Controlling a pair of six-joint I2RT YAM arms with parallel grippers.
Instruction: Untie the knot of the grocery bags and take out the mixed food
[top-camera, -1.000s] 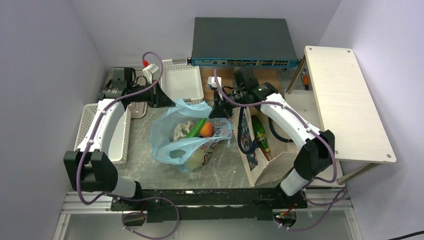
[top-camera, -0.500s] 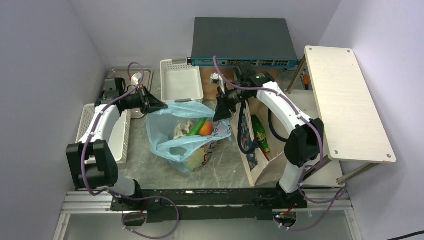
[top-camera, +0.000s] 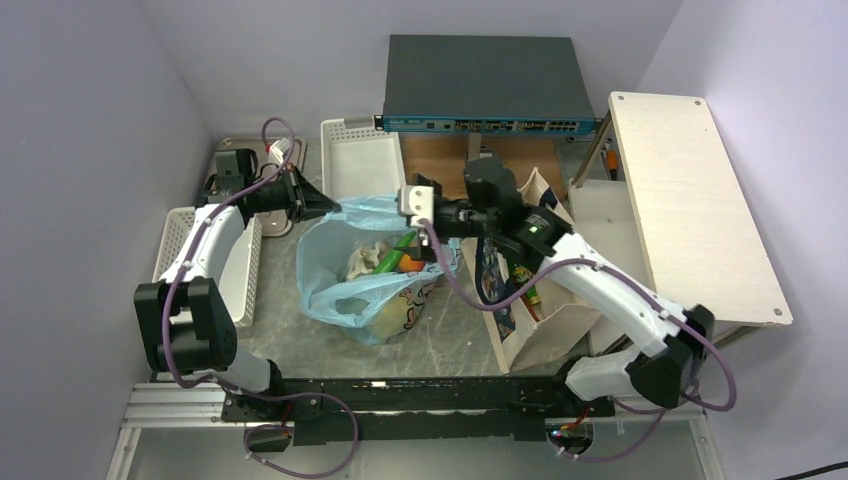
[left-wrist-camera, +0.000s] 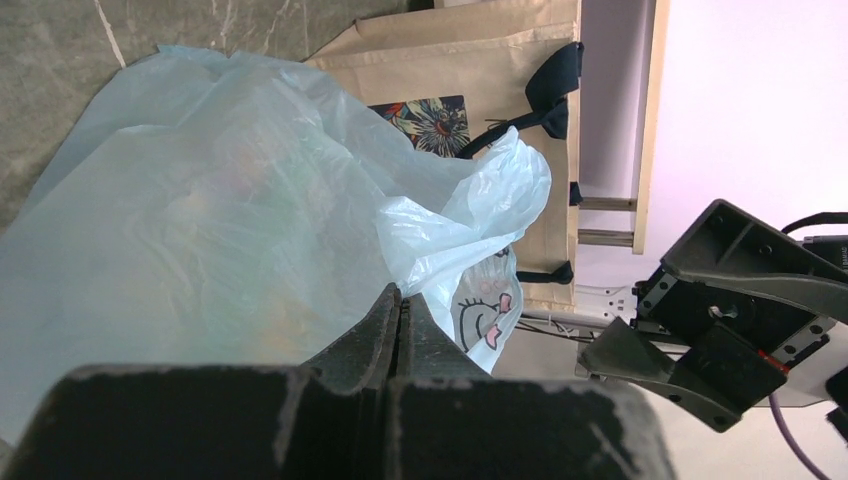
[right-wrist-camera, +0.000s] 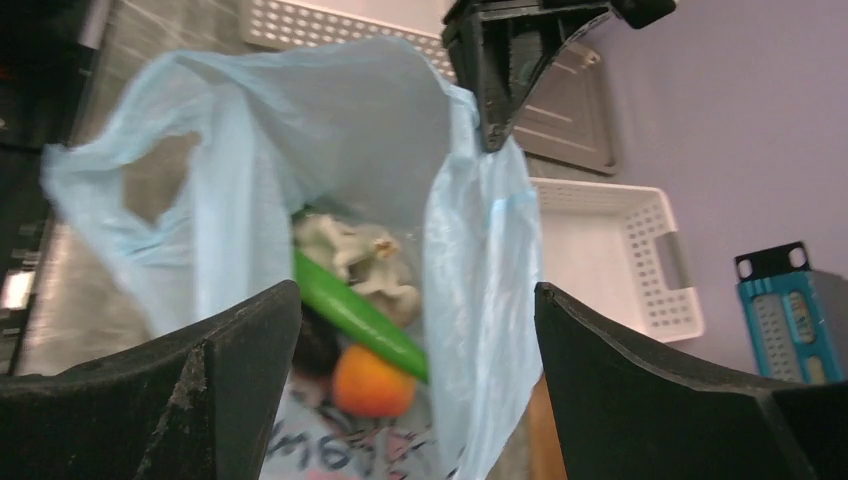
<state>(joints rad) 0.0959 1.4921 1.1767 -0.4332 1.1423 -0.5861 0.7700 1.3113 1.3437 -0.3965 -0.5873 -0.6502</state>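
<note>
A light-blue grocery bag (top-camera: 340, 285) lies mid-table with its mouth wide open; no knot shows on it. Inside lie a pale lumpy item (top-camera: 365, 258), a green cucumber (top-camera: 392, 252) and an orange fruit (top-camera: 410, 264). My left gripper (top-camera: 327, 207) is shut on the bag's far-left rim and holds it up; the wrist view shows the plastic (left-wrist-camera: 200, 200) pinched at the tips (left-wrist-camera: 402, 292). My right gripper (right-wrist-camera: 415, 290) stands open at the bag's right side and faces into the mouth, where the cucumber (right-wrist-camera: 360, 315) and orange fruit (right-wrist-camera: 373, 382) show. Nothing is between its fingers.
A beige tote (top-camera: 525, 325) with dark handles stands right of the bag, a green bottle (top-camera: 520, 265) inside. White baskets sit at the back (top-camera: 362, 160) and left (top-camera: 240, 285). A network switch (top-camera: 485, 85) is at the back, a wooden shelf (top-camera: 690, 200) on the right.
My right gripper has let go of the bag's right rim and opened wide, and its arm has risen. The left gripper still holds the rim, shifted slightly.
</note>
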